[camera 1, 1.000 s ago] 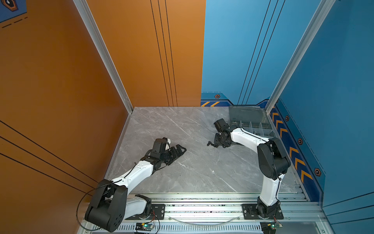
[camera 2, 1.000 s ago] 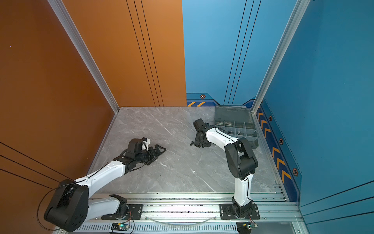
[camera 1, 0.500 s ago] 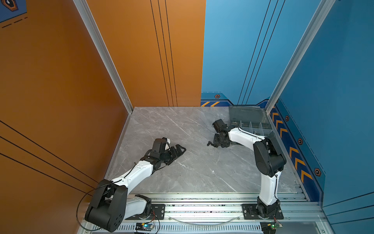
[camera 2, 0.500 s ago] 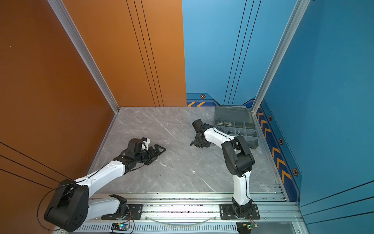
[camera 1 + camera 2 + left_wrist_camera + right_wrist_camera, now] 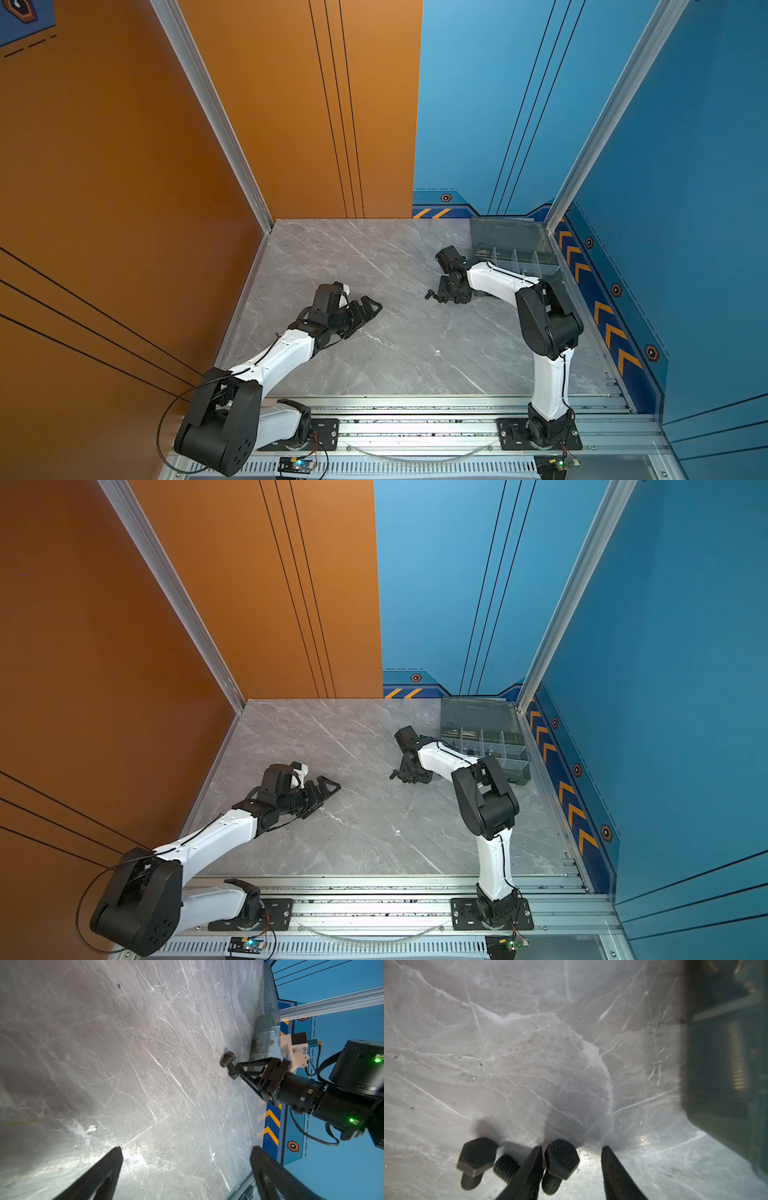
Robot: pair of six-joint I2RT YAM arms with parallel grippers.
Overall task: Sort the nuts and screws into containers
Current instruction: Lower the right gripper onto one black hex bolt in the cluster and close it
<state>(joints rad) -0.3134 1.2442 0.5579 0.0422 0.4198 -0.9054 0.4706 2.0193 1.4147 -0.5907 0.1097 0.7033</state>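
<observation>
Right tool is being held down at the table, its fingers standing apart; one black screw is being straddled between them, touching one finger and clear of the other. A second black screw and the threaded end of a third screw are being seen just outside that finger. The organiser box is being seen nearby, lid raised. Left tool is being held well apart, fingers spread.
</observation>
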